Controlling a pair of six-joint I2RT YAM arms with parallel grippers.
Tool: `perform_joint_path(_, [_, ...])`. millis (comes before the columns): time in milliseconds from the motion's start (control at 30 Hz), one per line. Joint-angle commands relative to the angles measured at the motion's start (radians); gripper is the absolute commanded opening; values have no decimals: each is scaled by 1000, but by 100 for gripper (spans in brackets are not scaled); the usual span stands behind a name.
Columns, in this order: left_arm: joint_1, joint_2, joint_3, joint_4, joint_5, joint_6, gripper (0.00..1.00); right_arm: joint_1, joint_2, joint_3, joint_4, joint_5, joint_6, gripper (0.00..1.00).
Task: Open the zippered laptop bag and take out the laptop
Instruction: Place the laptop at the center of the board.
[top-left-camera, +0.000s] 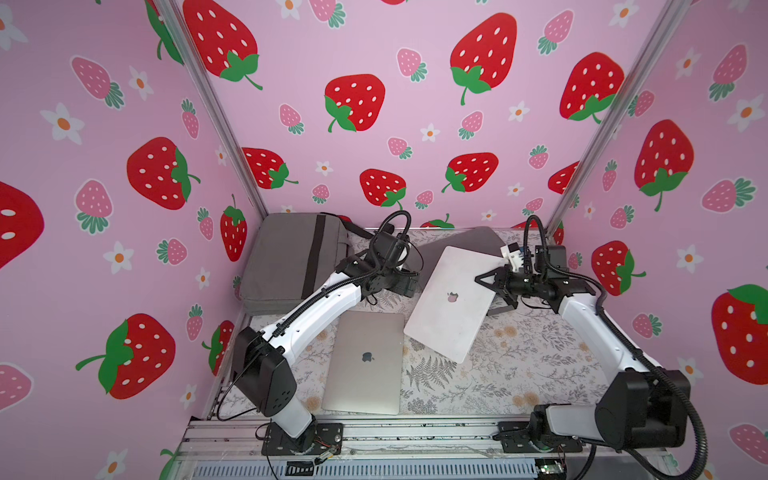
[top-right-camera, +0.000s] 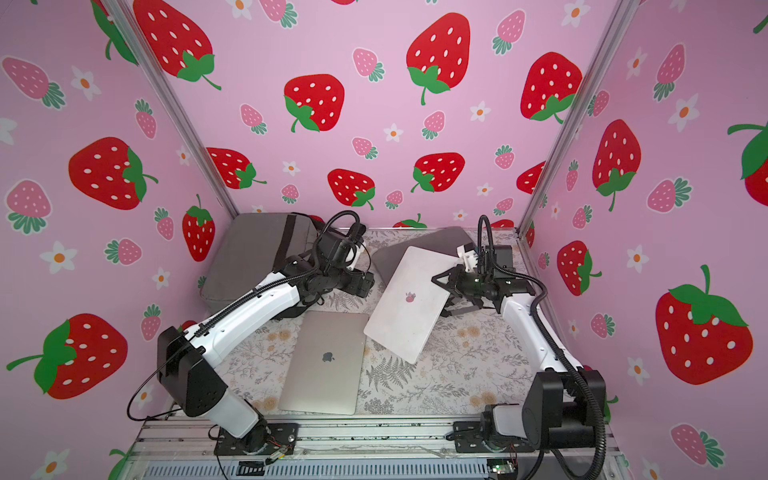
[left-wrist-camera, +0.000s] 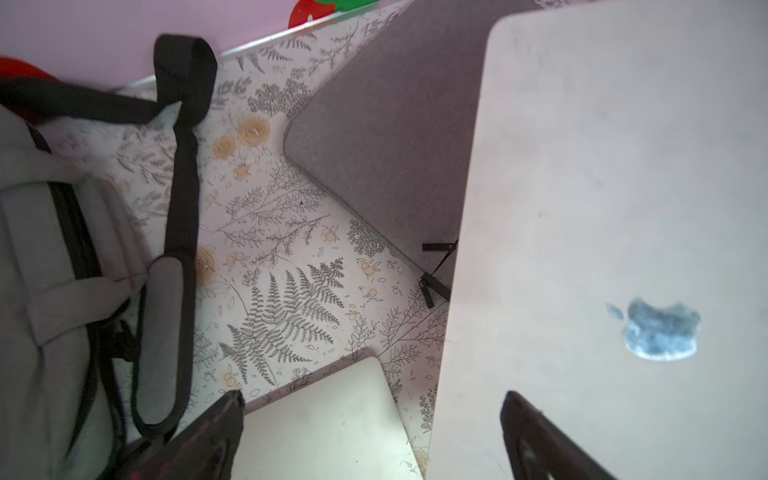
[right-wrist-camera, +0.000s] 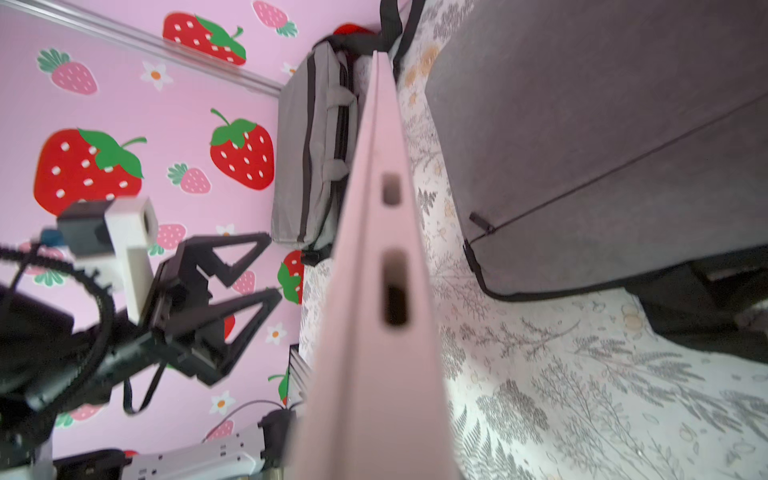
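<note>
Grey fabric makes two bags, a strapped bag (top-left-camera: 286, 257) back left and a zippered sleeve (top-left-camera: 469, 239) behind the pale laptop (top-left-camera: 451, 303), which the right gripper (top-left-camera: 484, 295) pinches by its edge, tilted off the table (top-left-camera: 519, 353); the left gripper (right-wrist-camera: 271, 264) gapes empty beside it, near a second, silver laptop (top-left-camera: 365, 361) lying flat.

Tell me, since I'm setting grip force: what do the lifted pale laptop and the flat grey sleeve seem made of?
Pale laptop: hard, matte shell, likely plastic or a cover over metal; smudges and crisp port slots show. Grey sleeve: soft woven fabric, heathered weave visible, with a black zipper edge.
</note>
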Motion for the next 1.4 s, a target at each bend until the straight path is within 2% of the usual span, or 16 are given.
perform_joint_path(0, [32,32,-29,59,127,-120,96,-3,-65,-42,-93,-137,-126,0])
perform_joint_path(400, [48,141,-48,145,238,-194,94,1,-73,-186,-280,-198,-284,0])
perform_joint_path(533, [53,154,-49,155,265,-207,94,10,-55,-229,-209,-224,-245,0])
perform_joint_path(633, [55,164,-46,152,280,-207,93,16,-41,-289,-77,-283,-151,0])
perform_joint_path(967, [62,197,-28,160,309,-216,93,35,33,-347,-64,-268,-166,0])
perform_joint_path(1100, [62,224,-18,165,320,-222,92,35,55,-393,83,-288,-76,0])
perform_joint_path(1367, [62,269,13,180,345,-237,91,44,170,-378,162,-292,-84,0])
